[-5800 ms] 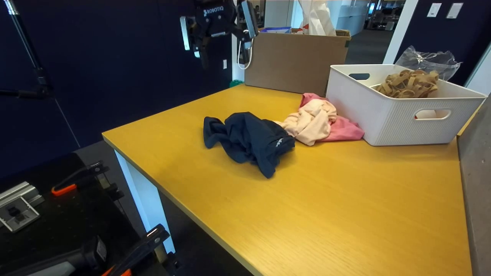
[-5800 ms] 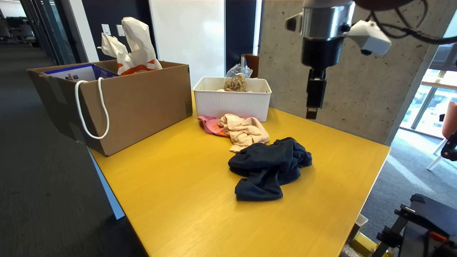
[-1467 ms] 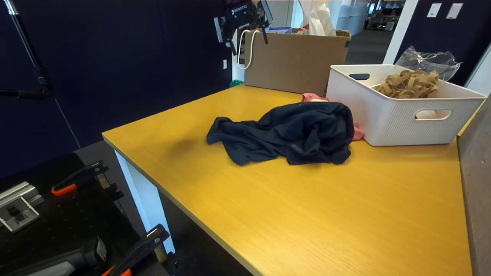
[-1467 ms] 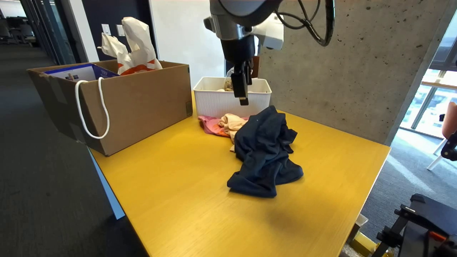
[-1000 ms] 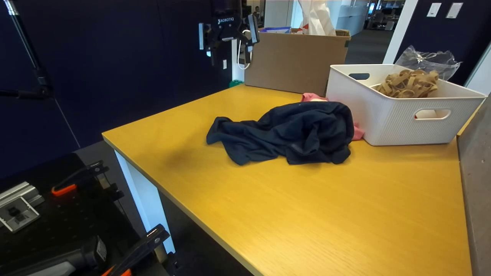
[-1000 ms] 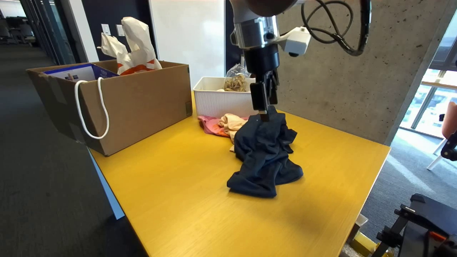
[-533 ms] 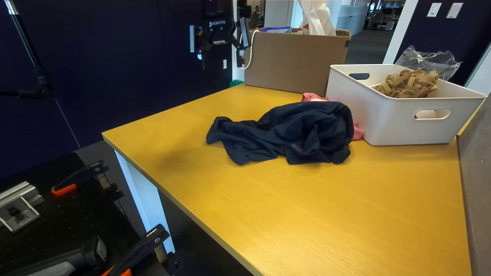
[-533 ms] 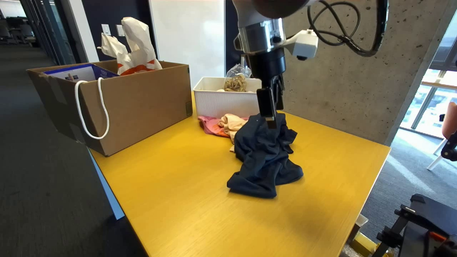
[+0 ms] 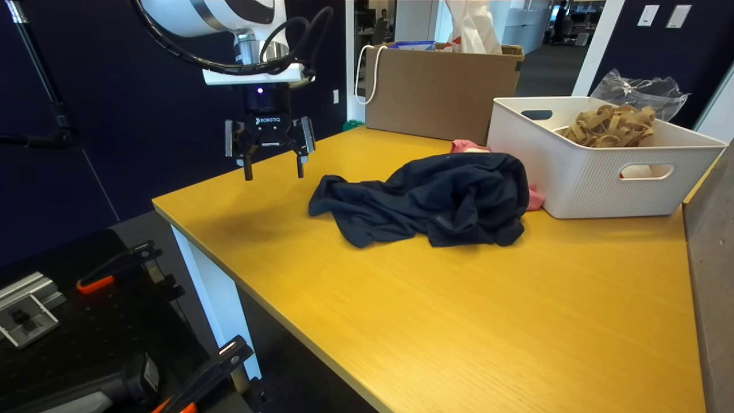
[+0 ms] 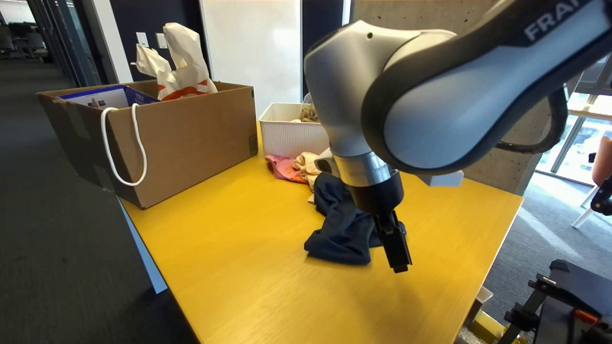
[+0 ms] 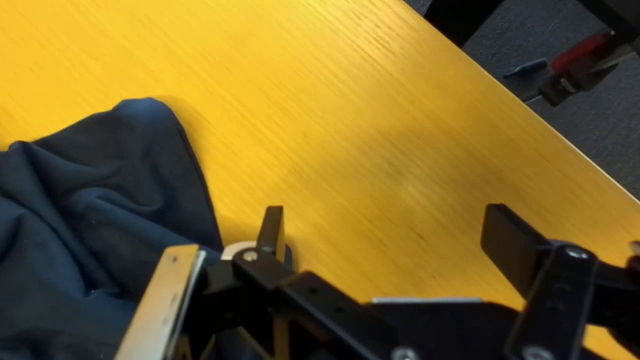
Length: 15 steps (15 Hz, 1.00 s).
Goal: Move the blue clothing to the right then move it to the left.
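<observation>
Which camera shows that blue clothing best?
An exterior view where nothing blocks the blue clothing. In an exterior view where the robot arm crosses it, part is hidden; the wrist view crops it at left, the gripper covering more.

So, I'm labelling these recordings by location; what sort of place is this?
Probably an office or lab: there's a robot arm, a bare concrete wall and a dark carpet-like floor, though they don't settle which.
</observation>
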Motion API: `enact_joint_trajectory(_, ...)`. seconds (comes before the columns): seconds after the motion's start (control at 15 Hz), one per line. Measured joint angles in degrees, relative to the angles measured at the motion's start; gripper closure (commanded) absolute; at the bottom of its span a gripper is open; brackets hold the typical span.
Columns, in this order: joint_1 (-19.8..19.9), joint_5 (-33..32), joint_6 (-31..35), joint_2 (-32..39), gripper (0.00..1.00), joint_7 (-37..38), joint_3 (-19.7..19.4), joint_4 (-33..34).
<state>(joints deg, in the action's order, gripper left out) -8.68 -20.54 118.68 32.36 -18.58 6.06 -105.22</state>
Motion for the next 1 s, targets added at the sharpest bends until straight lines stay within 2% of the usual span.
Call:
enact_joint_trajectory(0.27,3.5,-1.9,5.3,-7.1,0.00,-3.5,-0.4,-8.9)
enact_joint_trajectory(0.4,5.4,-1.9,7.5,-9.8,0.00,-7.1,-0.4,-11.3)
enact_joint_trajectory(0.67,7.8,-2.8,13.5,-8.2,0.00,-12.5,-1.3,-10.3)
enact_joint_trajectory(1.0,8.0,-2.8,16.6,-1.1,0.00,-18.2,-1.1,-4.0)
